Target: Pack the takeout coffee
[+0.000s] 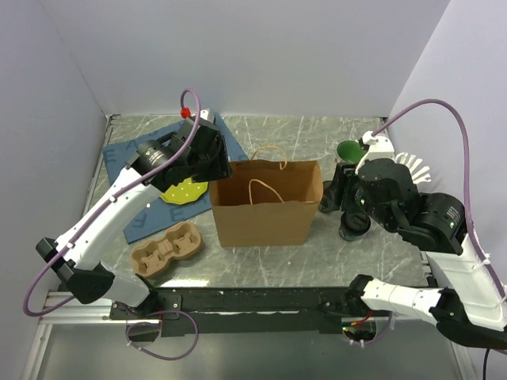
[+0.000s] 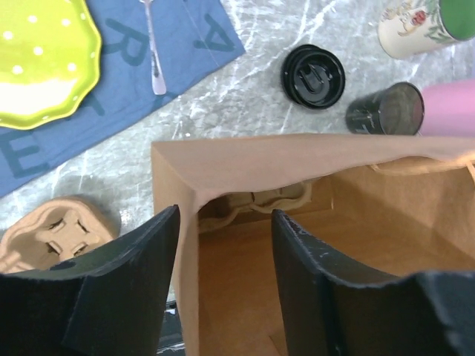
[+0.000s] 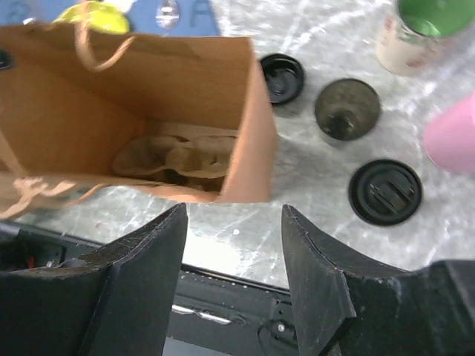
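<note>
Packing unfinished: short dark takeout coffee cup with black plastic lid (image 3: 386, 191) stands on grey marbled table (image 3: 312, 178), right of brown paper bag (image 1: 265, 210), outside it. Left gripper (image 2: 226, 222) spread wide, straddling bag's left wall. Right gripper (image 3: 234, 215) spread, empty, near cup. Remaining: grasp cup, lower into bag.

Bright, even light, soft shadows; the right wrist view is slightly blurred, with glare on the table (image 3: 215, 248).

Around me stand plain, pale grey-white walls (image 1: 261, 47) — one behind, one at each side. Below lies a grey, white-veined marbled tabletop (image 1: 333, 134), evenly lit — a black metal rail (image 1: 63, 310) along its near edge.
</note>
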You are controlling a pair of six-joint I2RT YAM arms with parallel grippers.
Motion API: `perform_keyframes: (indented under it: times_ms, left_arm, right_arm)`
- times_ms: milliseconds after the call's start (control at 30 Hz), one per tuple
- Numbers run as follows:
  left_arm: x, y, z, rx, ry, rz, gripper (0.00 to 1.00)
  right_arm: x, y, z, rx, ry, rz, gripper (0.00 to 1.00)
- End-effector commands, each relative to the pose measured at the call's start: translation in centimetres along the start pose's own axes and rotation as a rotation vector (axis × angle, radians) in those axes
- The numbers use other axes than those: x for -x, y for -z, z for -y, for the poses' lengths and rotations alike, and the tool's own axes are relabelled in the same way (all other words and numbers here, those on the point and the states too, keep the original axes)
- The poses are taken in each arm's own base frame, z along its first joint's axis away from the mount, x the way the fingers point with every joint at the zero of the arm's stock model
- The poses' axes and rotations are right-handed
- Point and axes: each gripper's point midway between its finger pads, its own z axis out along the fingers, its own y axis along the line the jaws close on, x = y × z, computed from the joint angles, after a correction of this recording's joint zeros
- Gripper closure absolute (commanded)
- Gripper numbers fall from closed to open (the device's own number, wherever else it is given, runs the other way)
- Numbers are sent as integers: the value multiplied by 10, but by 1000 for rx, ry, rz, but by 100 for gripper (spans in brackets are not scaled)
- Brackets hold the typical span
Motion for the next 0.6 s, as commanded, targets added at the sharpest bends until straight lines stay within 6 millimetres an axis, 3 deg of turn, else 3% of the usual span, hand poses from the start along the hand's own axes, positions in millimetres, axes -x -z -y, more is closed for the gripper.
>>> perform_keyframes:
  times_ms: [0,133,233,400,567]
  left_arm:
    - [15,14,-7,26,30,62,38]
    - [14,16,-14,32,24,62,33]
    - [14,16,-21,63,30,56,37]
    - [13,16,-29,86,24,53,41]
    - [12,25,-16,-13,20,48,34]
  right_arm:
    - [8,4,30,-130,-70,14,39]
    - [16,-5,48,-158,-126,16,39]
    - [11,-16,69,-240,-135,-29,39]
    - [-10,-41,98,-338,-173,-135,33]
    - [-45,-64,118,-392,-233,-222,25]
